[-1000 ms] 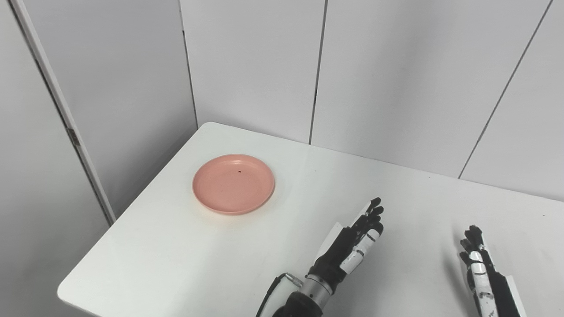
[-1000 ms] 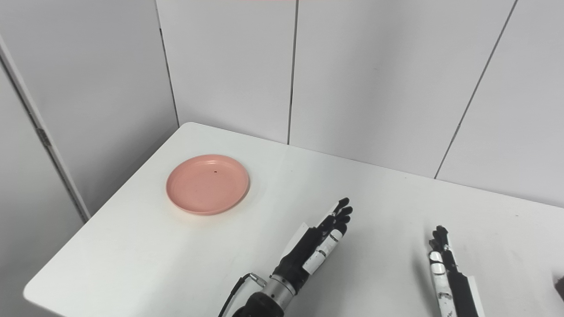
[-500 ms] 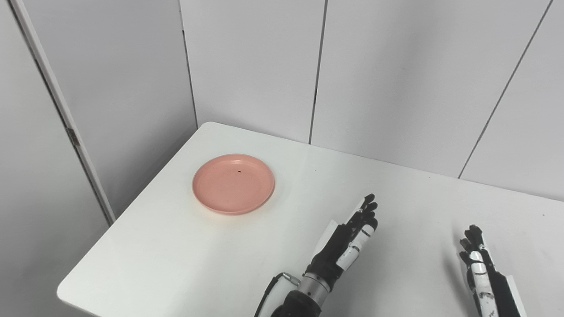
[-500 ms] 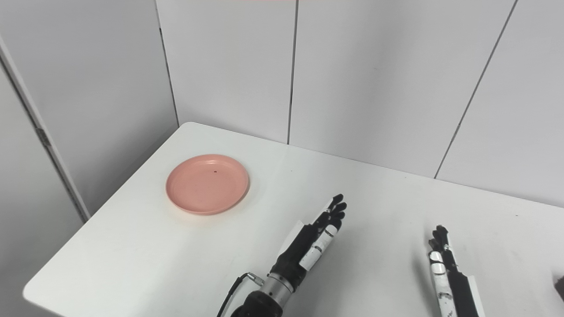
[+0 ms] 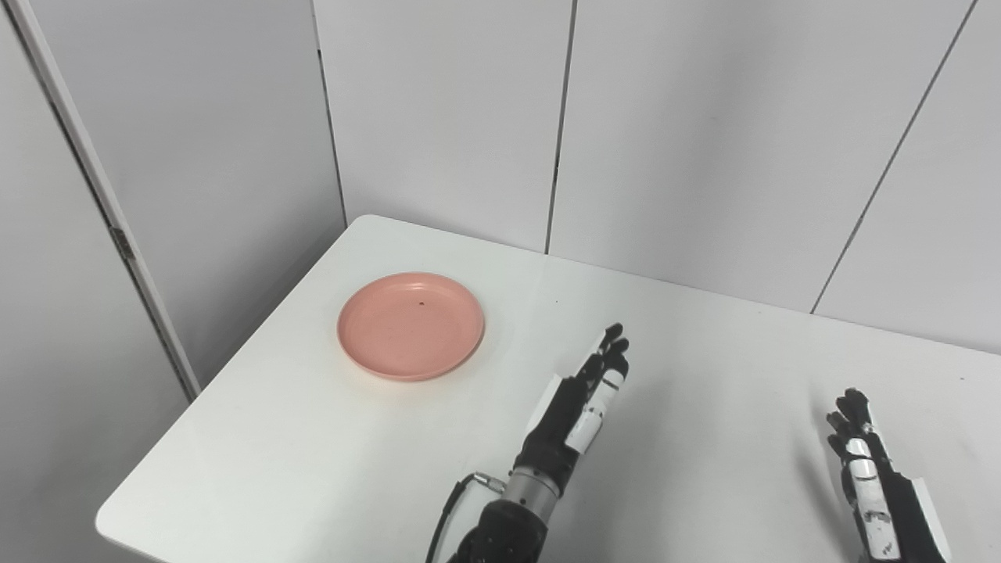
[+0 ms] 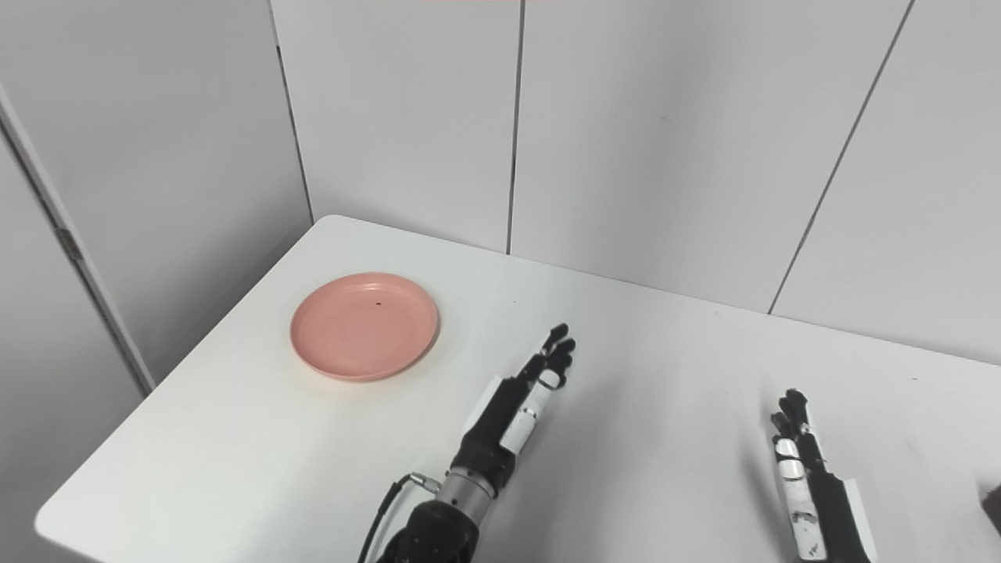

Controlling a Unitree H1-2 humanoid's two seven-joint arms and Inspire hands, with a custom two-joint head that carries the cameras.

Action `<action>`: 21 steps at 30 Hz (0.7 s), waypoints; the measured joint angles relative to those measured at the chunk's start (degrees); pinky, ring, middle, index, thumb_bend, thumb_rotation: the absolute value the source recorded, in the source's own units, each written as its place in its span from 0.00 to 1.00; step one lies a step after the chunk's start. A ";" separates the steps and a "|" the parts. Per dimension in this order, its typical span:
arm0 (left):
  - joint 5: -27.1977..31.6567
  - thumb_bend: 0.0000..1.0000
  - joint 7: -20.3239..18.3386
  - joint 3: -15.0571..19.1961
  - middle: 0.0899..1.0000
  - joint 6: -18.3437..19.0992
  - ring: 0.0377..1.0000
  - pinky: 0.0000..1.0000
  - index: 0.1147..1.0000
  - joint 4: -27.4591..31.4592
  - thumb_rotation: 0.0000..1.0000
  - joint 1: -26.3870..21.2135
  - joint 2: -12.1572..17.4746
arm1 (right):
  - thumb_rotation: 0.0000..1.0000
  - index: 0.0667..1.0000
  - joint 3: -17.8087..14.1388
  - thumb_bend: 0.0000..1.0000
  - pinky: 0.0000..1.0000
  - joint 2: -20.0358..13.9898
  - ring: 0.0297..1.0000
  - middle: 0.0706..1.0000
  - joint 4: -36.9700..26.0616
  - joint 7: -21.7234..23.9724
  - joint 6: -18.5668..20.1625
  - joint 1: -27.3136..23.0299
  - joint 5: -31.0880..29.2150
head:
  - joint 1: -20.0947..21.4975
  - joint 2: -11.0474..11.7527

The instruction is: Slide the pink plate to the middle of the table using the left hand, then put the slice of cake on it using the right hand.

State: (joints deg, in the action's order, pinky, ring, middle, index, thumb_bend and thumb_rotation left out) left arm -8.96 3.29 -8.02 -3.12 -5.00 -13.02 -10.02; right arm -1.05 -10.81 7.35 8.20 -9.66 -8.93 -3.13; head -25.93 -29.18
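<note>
Fingers [image 5: 606, 367] on the left hand [image 5: 579, 403] are stretched out straight and close together, holding nothing, above bare table [image 5: 313, 438] with the pink plate [image 5: 411, 324] well apart to its left. Over on the right, the right hand [image 5: 868, 477] shows its fingers extended too, empty. Only a dark sliver shows at the right eye view's right edge; I cannot tell whether it is the cake. My worry: a push too high on the shallow rim could tip or skid the plate toward the near left edge.

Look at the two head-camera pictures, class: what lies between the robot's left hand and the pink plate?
Nothing: only bare white table separates the left hand from the pink plate, seen in both eye views.
</note>
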 measured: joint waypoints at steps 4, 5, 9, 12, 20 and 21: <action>0.85 0.43 1.11 1.56 0.93 0.36 0.95 0.96 0.92 1.27 1.00 -3.21 -0.56 | 1.00 1.00 -0.08 0.31 0.98 -0.29 0.96 0.98 0.55 0.04 -0.47 -0.45 -0.05 | 0.26 -0.09; 0.84 0.42 1.31 1.77 0.93 0.79 0.95 0.96 0.92 2.18 1.00 -3.61 -0.64 | 1.00 1.00 -0.16 0.31 0.98 -0.29 0.96 0.98 0.63 0.02 -0.63 -0.54 -0.21 | 0.26 -0.18; 0.84 0.41 1.94 2.90 0.95 2.32 0.96 0.98 0.93 4.44 1.00 -5.55 -0.94 | 1.00 1.00 -0.44 0.32 0.98 -0.56 0.96 0.98 1.55 0.09 -1.32 -1.06 -0.50 | 0.26 -0.35; 0.87 0.42 2.41 3.76 0.95 2.44 0.96 0.97 0.93 5.92 1.00 -6.99 -0.75 | 1.00 0.99 -0.53 0.32 0.97 -0.91 0.95 0.98 2.28 0.19 -2.13 -1.43 -0.84 | 0.18 -0.35; 2.49 0.43 3.77 8.82 0.95 2.98 0.93 0.96 0.94 9.66 1.00 -9.98 0.42 | 1.00 0.99 -0.59 0.35 0.97 -1.44 0.95 0.97 2.68 1.12 -2.35 -1.72 -1.02 | -0.96 -0.62; 2.56 0.42 3.88 9.42 0.95 3.11 0.93 0.93 0.94 10.34 1.00 -10.21 0.81 | 1.00 0.98 -0.58 0.35 0.97 -1.50 0.95 0.97 2.81 1.13 -2.36 -1.76 -0.98 | -1.31 -0.79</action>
State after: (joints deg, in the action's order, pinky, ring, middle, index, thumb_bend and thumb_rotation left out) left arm -6.40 7.18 1.40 -0.01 5.34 -23.23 -9.21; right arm -1.64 -12.30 10.16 9.34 -12.02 -10.69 -4.11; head -27.24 -29.97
